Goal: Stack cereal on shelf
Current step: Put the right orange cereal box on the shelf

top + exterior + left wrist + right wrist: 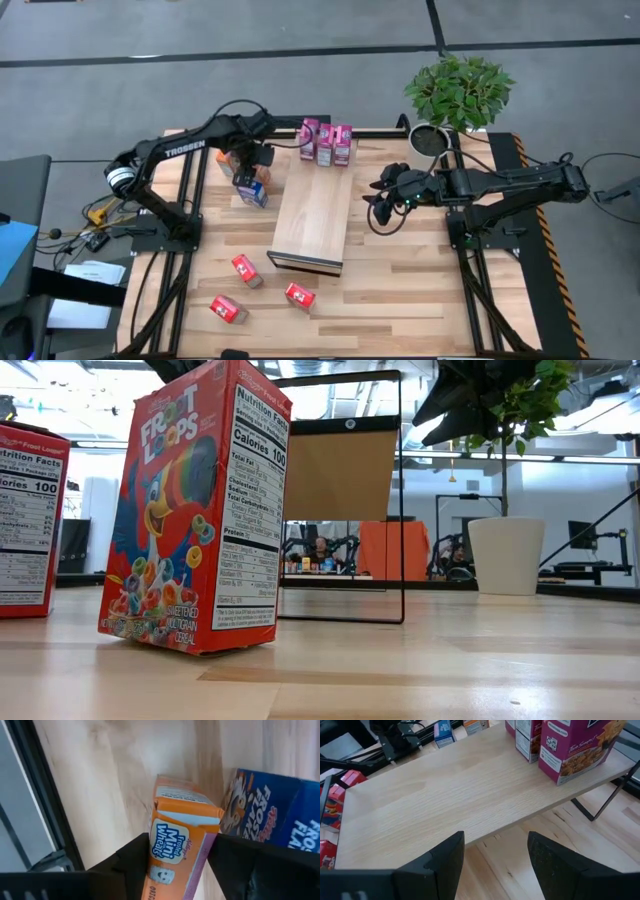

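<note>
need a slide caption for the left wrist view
Left gripper straddling an orange Frosted Mini-Wheats box on the wooden tabletop, with a blue Frosted Flakes box beside it.

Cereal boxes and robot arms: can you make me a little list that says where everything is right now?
shelf: long wooden board on thin black metal legs in the middle of the table
purple boxes: three, standing on the shelf's far end
red boxes: three, on the table near the shelf's front end
orange box: between the left tool's fingers, on the table left of the shelf
blue box: right beside the orange one
left tool: around the orange box
right tool: open, empty, beside the shelf
</note>
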`<state>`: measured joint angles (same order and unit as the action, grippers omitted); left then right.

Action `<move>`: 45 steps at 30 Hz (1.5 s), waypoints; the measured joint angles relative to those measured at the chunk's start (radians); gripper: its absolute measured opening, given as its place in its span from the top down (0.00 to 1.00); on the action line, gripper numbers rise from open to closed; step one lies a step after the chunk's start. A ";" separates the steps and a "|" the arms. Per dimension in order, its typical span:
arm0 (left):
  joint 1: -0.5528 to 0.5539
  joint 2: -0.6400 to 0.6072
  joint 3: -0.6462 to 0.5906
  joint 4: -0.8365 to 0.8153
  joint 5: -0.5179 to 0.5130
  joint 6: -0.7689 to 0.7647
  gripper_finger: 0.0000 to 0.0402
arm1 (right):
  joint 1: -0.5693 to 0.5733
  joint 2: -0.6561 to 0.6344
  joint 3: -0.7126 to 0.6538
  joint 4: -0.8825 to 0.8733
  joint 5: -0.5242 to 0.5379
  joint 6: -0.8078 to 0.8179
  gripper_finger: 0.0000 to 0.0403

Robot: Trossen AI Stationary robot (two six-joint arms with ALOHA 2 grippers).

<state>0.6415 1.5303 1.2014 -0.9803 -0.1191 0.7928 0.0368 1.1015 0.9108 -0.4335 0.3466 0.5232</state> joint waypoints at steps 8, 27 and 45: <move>0.000 0.000 0.094 -0.103 0.004 -0.096 0.56 | 0.000 0.000 0.000 0.000 0.000 0.000 0.39; -0.164 -0.026 0.570 -0.496 0.085 -0.415 0.56 | 0.000 0.000 0.000 0.000 0.000 0.000 0.39; -0.433 0.050 0.741 -0.286 0.077 -0.595 0.56 | 0.000 0.000 0.000 0.000 0.000 0.000 0.39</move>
<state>0.2081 1.5798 1.9423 -1.2667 -0.0421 0.1978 0.0368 1.1015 0.9108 -0.4335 0.3464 0.5232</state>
